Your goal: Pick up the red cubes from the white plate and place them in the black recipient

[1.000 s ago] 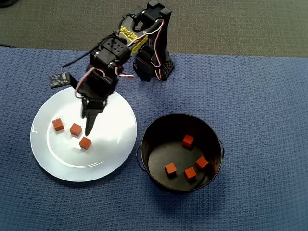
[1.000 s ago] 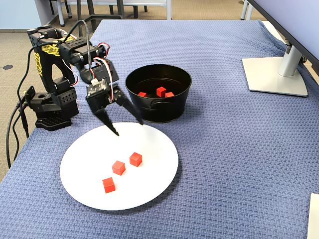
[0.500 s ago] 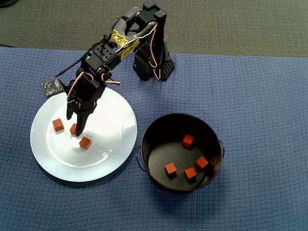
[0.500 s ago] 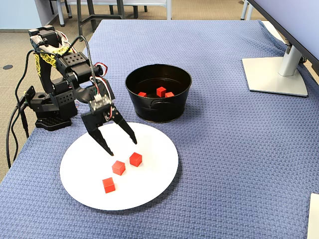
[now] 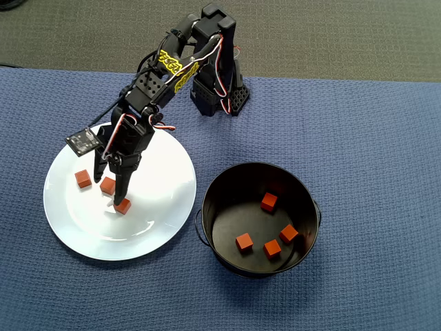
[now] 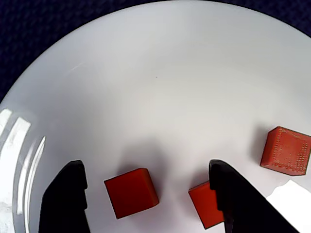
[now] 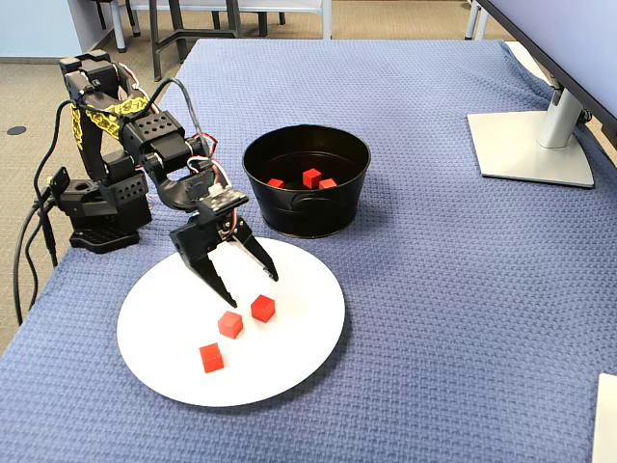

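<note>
The white plate (image 5: pixel 158 172) lies on the left in the overhead view and holds three red cubes (image 5: pixel 83 178) (image 5: pixel 107 185) (image 5: pixel 122 205). My gripper (image 5: pixel 109 192) is open and empty, low over these cubes. In the wrist view, one cube (image 6: pixel 131 192) lies on the plate (image 6: pixel 160 82) between the black fingers (image 6: pixel 65 199) of the gripper (image 6: pixel 146 170). A second cube (image 6: pixel 204 206) is partly behind the right finger and a third (image 6: pixel 285 150) sits further right. The black recipient (image 5: pixel 227 183) stands right of the plate with several red cubes (image 5: pixel 269 201) inside. The fixed view shows the gripper (image 7: pixel 251 289), plate (image 7: pixel 308 318) and pot (image 7: pixel 307 207).
The arm's base (image 5: pixel 220 96) stands behind the plate at the edge of the blue cloth (image 5: pixel 358 124). A grey monitor stand (image 7: pixel 530 145) sits at the far right in the fixed view. The pot nearly touches the plate's rim.
</note>
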Tool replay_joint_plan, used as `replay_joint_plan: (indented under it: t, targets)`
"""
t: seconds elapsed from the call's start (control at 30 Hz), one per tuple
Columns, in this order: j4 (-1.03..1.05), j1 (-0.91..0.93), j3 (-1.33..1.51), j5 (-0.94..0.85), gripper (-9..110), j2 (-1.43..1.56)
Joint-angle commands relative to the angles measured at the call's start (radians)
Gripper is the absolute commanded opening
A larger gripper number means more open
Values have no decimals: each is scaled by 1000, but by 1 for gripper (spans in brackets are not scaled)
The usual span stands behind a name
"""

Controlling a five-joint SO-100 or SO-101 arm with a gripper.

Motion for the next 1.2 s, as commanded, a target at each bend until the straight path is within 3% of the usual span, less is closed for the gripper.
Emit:
replay_joint_plan:
  t: [0.0, 0.2, 0.5, 0.87, 1.17]
  targets:
    - [-75, -25, 6, -72, 26, 11]
    - [-242, -29, 71, -179, 26, 6]
    - [-334, -28, 95, -281, 27, -9]
    - [-463, -80, 112, -308, 27, -71]
    - [-443, -87, 54, -275, 27, -170]
